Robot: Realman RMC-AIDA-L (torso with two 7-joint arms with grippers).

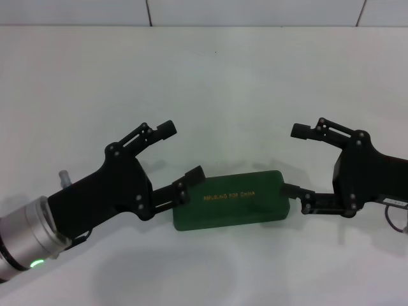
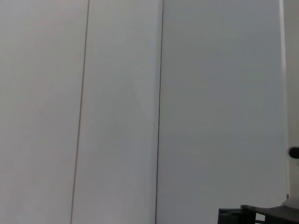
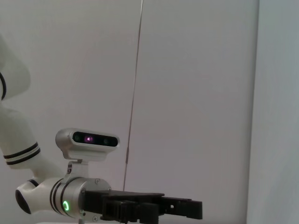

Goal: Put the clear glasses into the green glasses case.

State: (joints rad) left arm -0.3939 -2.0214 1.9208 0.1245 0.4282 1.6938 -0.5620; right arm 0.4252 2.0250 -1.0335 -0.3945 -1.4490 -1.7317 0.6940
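The green glasses case [image 1: 255, 205] lies shut on the white table in the head view, gold lettering on its lid. My left gripper [image 1: 180, 152] is open at the case's left end, its lower fingertip [image 1: 193, 173] well above the case. At the right end my right gripper [image 1: 294, 160] is also open, its lower fingertip [image 1: 292, 190] well above the case. Neither holds anything. The clear glasses are not visible in any view.
The white table [image 1: 210, 76] runs back to a tiled wall [image 1: 255, 11]. The left wrist view shows wall panels and a dark part of the right arm [image 2: 261, 214]. The left arm [image 3: 88, 140] with its camera fills the right wrist view's lower part.
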